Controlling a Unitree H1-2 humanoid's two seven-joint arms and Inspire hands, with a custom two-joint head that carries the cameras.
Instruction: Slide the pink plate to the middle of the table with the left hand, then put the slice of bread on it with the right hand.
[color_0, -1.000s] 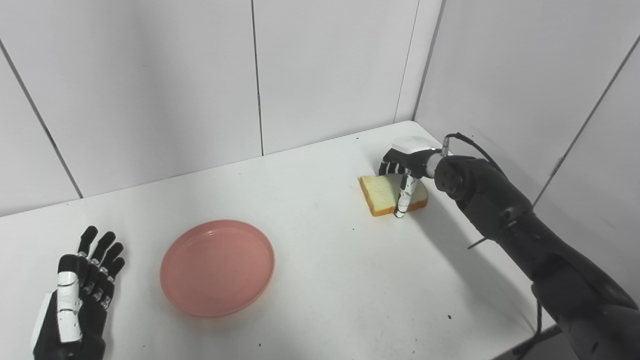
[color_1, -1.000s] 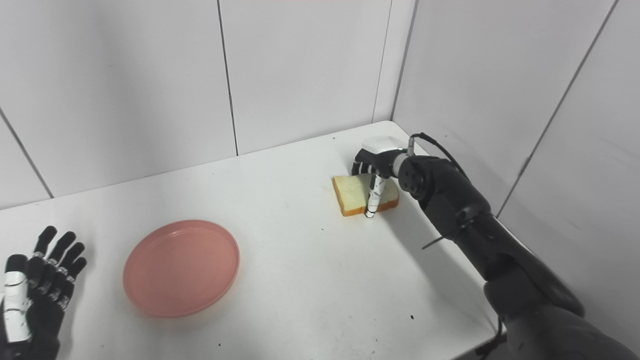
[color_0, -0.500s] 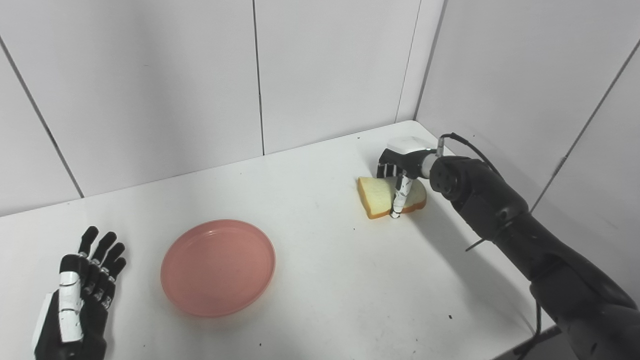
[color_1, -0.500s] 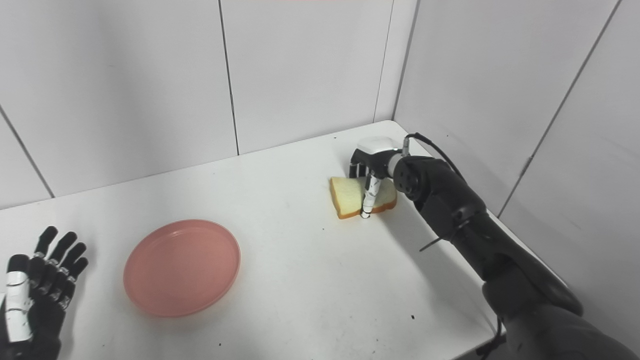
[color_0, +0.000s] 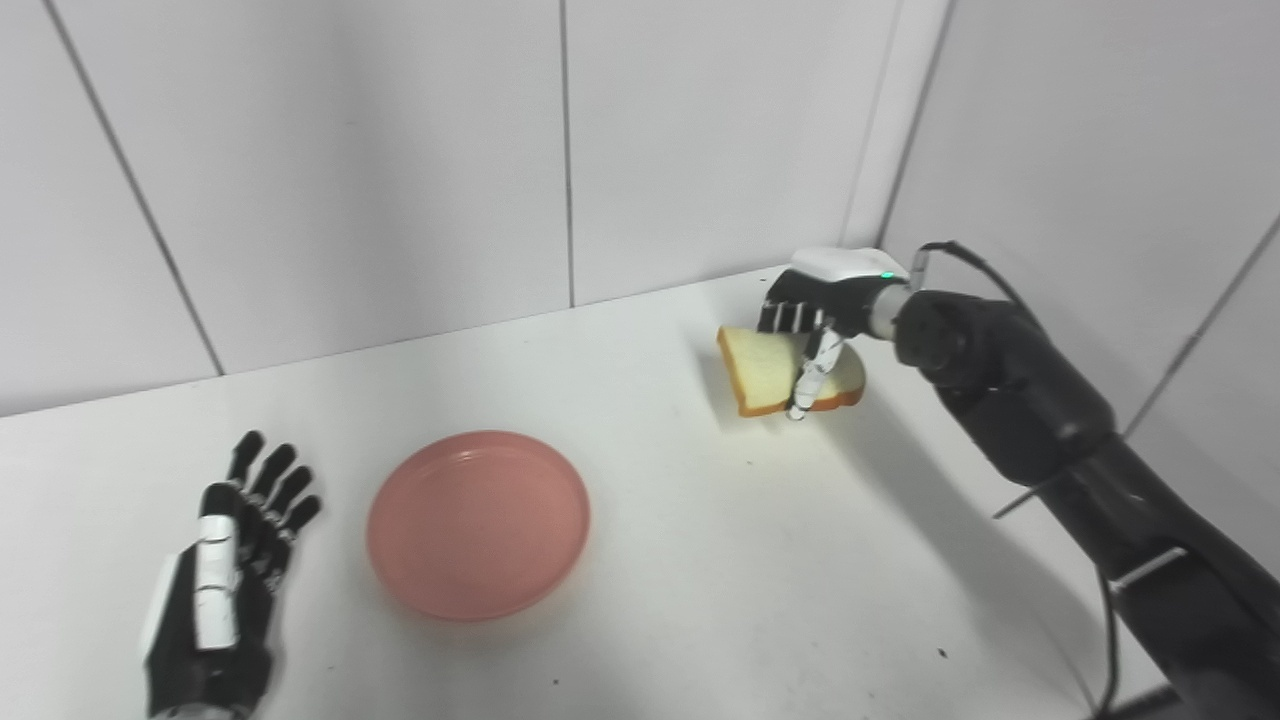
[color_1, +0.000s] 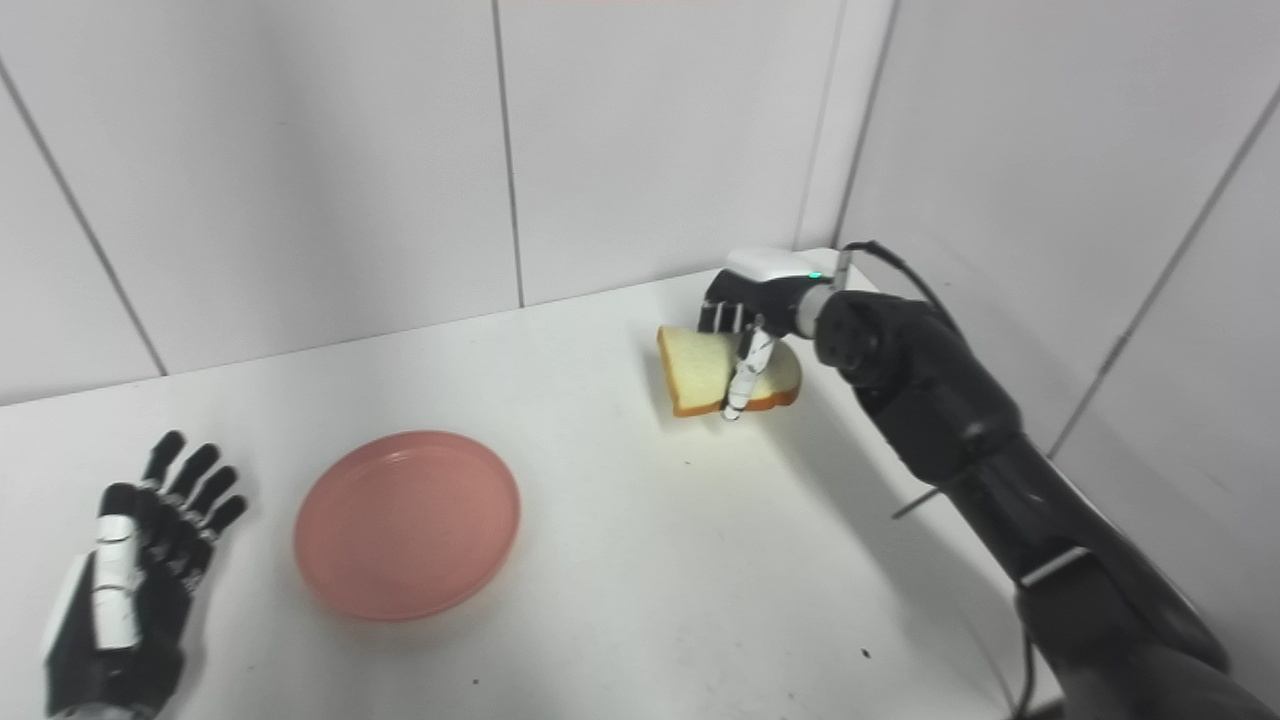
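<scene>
The right hand (color_0: 815, 310) pinches the slice of bread (color_0: 775, 372) from above, thumb across the near face and fingers curled behind the far crust, so the slice hangs tilted with its lower edge clear of the tabletop (color_0: 760, 560) and a shadow beneath it. That top-down grip probably suits a flat, soft thing lying near the corner: it leaves the underside free to be laid down (a squeeze too hard would likely dent the crumb).

The pink plate (color_0: 478, 524) sits empty, well to the left of the right hand and nearer the robot, and just to the right of the left hand (color_0: 225, 590). Its place near the middle of the tabletop suggests the sliding step is done. The left hand rests on edge, thumb up, with fingers spread, touching nothing, apparently parked clear of the path the bread must take.

The tabletop is plain white and matte, marked by a few small dark specks, with nothing else on it. The right hand works close to the far right corner, where pale panelled walls (color_0: 400, 170) with thin dark seams meet; the right-hand wall stands just behind the arm, leaving little room on that side.
</scene>
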